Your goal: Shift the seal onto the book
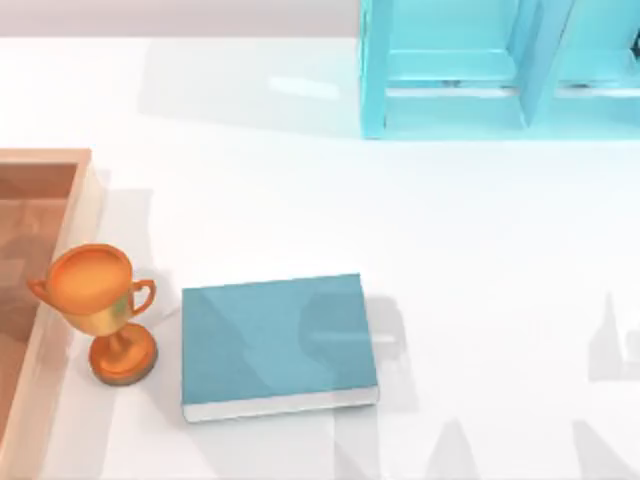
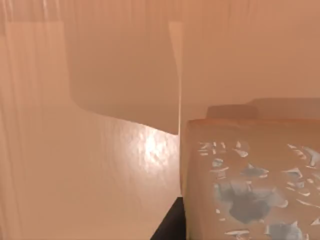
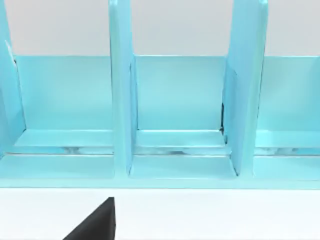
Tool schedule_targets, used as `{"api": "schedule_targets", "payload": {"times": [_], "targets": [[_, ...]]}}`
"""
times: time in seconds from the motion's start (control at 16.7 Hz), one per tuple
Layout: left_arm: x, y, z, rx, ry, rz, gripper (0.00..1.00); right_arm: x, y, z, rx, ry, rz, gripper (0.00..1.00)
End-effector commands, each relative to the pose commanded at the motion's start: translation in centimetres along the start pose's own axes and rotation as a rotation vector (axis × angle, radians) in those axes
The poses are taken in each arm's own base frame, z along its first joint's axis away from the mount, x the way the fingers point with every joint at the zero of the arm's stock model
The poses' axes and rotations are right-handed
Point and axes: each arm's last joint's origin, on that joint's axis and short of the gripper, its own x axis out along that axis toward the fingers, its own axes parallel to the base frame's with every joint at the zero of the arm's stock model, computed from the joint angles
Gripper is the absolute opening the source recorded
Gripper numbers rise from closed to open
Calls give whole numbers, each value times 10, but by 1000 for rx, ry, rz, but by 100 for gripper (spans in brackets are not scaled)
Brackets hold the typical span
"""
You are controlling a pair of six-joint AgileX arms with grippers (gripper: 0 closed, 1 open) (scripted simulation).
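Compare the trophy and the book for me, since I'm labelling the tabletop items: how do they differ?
The trophy stands upright on a round foot, while the book lies flat on the table. The trophy is shiny orange with two handles; the book is plain teal-blue with white page edges. The book covers far more of the table than the trophy does. Both rest on the table's left half in the top view, side by side and apart.

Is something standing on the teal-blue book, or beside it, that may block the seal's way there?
Nothing lies on the teal-blue hardcover book. The shiny orange two-handled trophy stands upright just left of it, between it and the wooden tray. The tan-brown seal block appears close against wood-coloured surfaces, so it probably must pass over that trophy.
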Motion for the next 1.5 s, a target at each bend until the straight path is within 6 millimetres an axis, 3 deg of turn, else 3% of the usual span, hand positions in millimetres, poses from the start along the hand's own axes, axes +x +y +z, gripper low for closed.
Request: {"api": "schedule_targets", "payload": {"times": [0.18,0.36,0.72,0.84,1.2,1.5], "targets": [[-32,-24,10,-8,-17,5,0,0,0,0,0,0,0,100],[-72,-62,15,-10,-23,3,0,0,0,0,0,0,0,100],[-131,-134,2,3,3,-4,0,0,0,0,0,0,0,100],[-138,-143,-2,5,8,-4,0,0,0,0,0,0,0,100],[-137,-145,0,-2,1,-1,0,0,0,0,0,0,0,100],[-130,-187,9,-56,-98,20,0,0,0,0,0,0,0,100]]}}
